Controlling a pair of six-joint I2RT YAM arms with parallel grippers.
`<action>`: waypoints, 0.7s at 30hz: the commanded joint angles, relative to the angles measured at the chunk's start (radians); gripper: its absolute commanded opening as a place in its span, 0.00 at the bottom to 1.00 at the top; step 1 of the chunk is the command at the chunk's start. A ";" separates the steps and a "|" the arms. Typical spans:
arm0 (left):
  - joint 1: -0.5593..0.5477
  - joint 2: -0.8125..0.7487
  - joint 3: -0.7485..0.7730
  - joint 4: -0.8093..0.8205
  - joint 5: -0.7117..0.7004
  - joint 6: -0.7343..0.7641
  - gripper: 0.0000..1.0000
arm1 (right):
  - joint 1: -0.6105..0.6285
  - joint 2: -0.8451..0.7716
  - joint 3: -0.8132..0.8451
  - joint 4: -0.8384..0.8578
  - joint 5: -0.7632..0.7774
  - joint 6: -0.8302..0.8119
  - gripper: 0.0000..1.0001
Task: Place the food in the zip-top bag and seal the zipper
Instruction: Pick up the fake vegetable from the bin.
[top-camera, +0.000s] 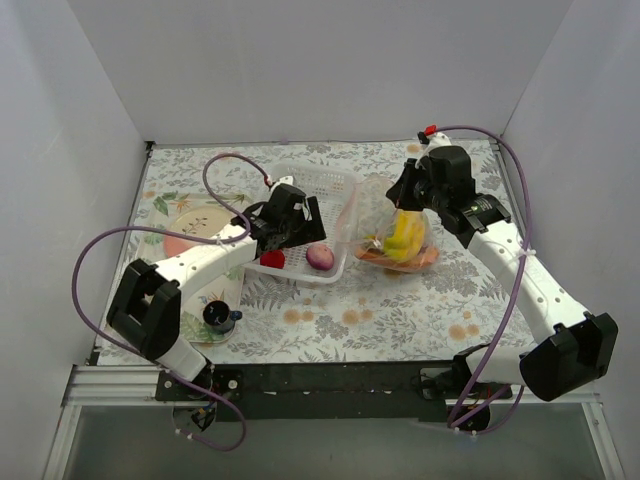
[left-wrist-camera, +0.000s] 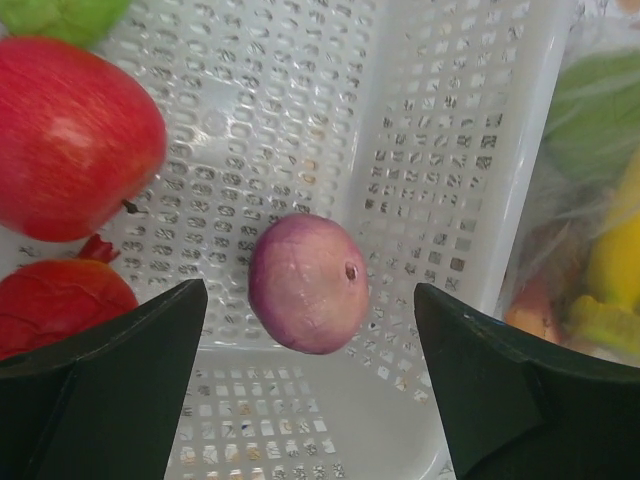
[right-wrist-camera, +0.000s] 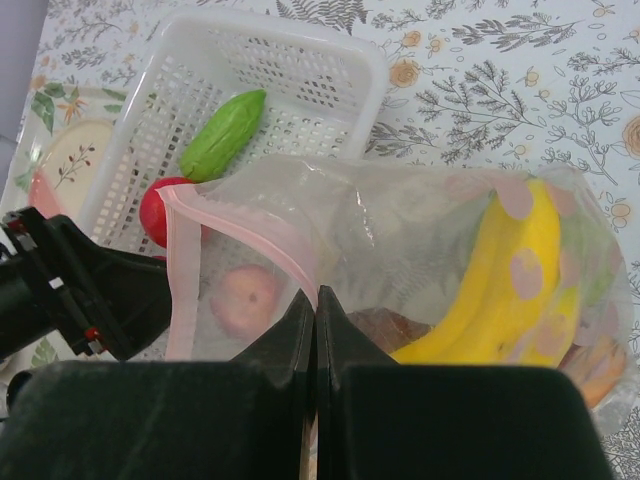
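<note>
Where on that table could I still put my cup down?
Bare cloth lies in front of the basket and bag, by the near edge, and along the back wall. The middle is crowded: left claw, right claw, basket and bag sit close together.

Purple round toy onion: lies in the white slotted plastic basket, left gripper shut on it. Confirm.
Wrong on the grip: the purple round toy onion lies in the white slotted plastic basket, but the left gripper is open, fingers clear of it. See the left wrist view.
</note>
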 joint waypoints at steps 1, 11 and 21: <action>-0.045 0.029 -0.040 0.048 0.018 -0.056 0.86 | 0.000 -0.011 0.001 0.061 -0.018 0.013 0.01; -0.054 0.123 -0.078 0.134 0.071 -0.125 0.75 | -0.001 -0.011 0.021 0.048 -0.019 0.013 0.01; -0.054 0.094 -0.053 0.160 0.026 -0.083 0.21 | 0.000 -0.006 0.036 0.046 -0.027 0.018 0.01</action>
